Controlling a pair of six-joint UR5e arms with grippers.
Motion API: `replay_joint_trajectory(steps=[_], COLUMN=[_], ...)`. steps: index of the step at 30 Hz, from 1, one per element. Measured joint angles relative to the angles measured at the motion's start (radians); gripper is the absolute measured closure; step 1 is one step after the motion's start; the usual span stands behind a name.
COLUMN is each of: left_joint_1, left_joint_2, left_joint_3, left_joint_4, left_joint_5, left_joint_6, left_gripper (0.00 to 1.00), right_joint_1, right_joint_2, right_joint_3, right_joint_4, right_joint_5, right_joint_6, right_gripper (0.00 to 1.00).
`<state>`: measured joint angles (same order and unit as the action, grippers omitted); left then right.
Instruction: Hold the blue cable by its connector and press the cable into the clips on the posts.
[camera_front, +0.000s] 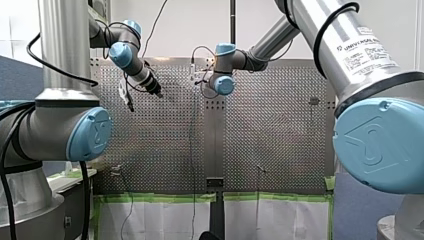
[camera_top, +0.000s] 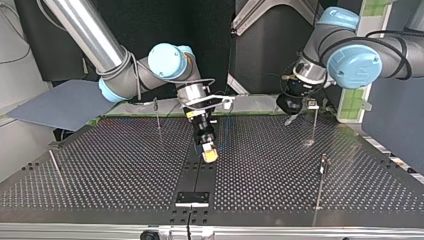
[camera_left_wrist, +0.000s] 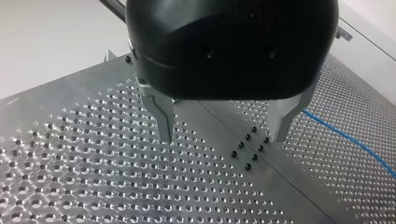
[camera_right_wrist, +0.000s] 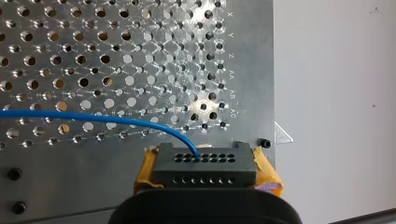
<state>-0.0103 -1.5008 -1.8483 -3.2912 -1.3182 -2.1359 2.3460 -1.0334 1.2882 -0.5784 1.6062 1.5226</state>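
Note:
In the right wrist view my right gripper (camera_right_wrist: 205, 161) is shut on a black connector (camera_right_wrist: 205, 171), with a yellow pad on either side of it. The blue cable (camera_right_wrist: 93, 116) leaves the connector's face and curves away over the perforated plate. In the top view that gripper (camera_top: 209, 154) hangs low over the table's middle strip. My left gripper (camera_left_wrist: 223, 135) stands open above the plate, with nothing between its metal fingers (camera_left_wrist: 163, 123). The blue cable (camera_left_wrist: 345, 137) lies on the plate beside it. In the top view my left gripper (camera_top: 292, 112) is at the far right.
Thin posts stand on the table: one left of the top view's centre, two at its right (camera_top: 315, 125) (camera_top: 322, 172), and a leaning one at the left edge (camera_top: 55, 167). A black bracket (camera_top: 192, 197) sits on the middle strip near the camera.

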Motion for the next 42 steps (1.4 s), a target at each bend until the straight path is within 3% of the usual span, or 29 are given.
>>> replay_joint_trajectory(steps=[10, 15, 21, 36, 42], left_joint_1=[-0.010, -0.014, -0.016, -0.028, -0.032], left_joint_2=[-0.065, -0.112, -0.155, -0.165, -0.204], left_joint_3=[0.008, 0.015, 0.025, 0.054, 0.067], left_joint_4=[-0.006, -0.027, -0.042, -0.051, -0.050], left_joint_5=[0.005, 0.031, 0.054, 0.093, 0.126], left_joint_6=[-0.099, -0.132, -0.142, -0.155, -0.157], left_gripper=[0.00, 0.00, 0.00, 0.00, 0.00], right_joint_1=[0.001, 0.000, -0.006, -0.013, -0.014], right_joint_2=[0.000, 0.000, -0.001, -0.001, -0.002], right_joint_3=[0.000, 0.000, 0.000, 0.000, 0.000], right_joint_4=[0.001, 0.003, 0.005, 0.023, 0.037], right_joint_5=[0.000, 0.000, -0.001, -0.016, -0.028], right_joint_6=[-0.001, -0.001, -0.001, 0.000, -0.001], right_gripper=[1.00, 1.00, 1.00, 1.00, 1.00])
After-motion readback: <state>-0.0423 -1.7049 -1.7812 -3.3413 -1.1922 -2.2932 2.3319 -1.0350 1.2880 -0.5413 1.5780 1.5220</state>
